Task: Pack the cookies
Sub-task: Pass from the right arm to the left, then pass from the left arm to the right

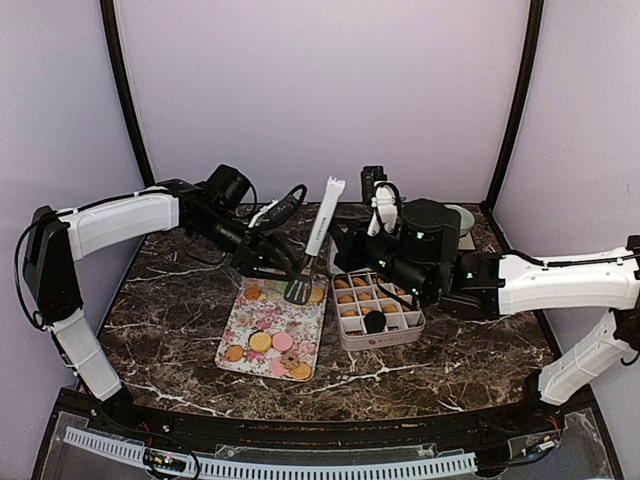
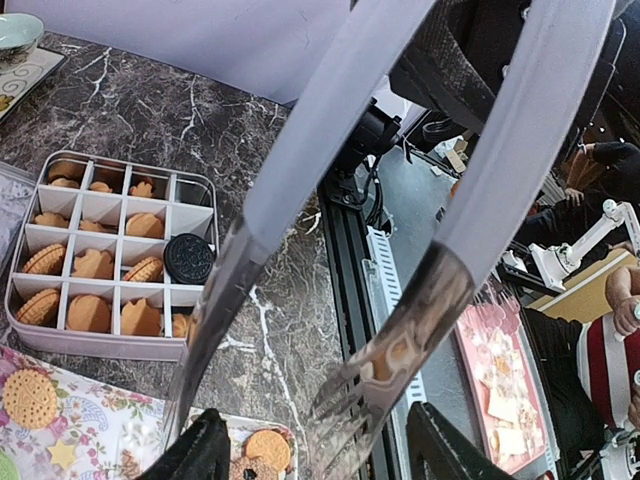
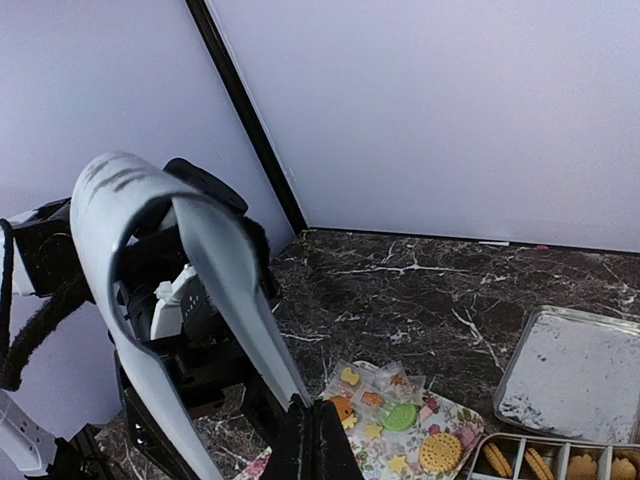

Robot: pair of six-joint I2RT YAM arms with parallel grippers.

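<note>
Nearest on the dark stone table (image 1: 165,330) lies a flowery tray (image 1: 250,315) with some round cookies (image 1: 260,341) on it, tan, orange and pink. Just to its right sits a box (image 1: 385,340) with many little rooms. Most rooms hold tan cookies, and one holds a dark cookie (image 1: 374,321). Behind them the tongs (image 1: 322,220) are up in the air, tilted. The right gripper (image 3: 312,440) has its fingers pinched tight on one arm of the tongs. The left gripper (image 2: 326,453) has its fingers spread wide with the tongs' tips between them. I cannot tell if they press on the tongs. Far right stands a small bowl (image 1: 463,218).
</note>
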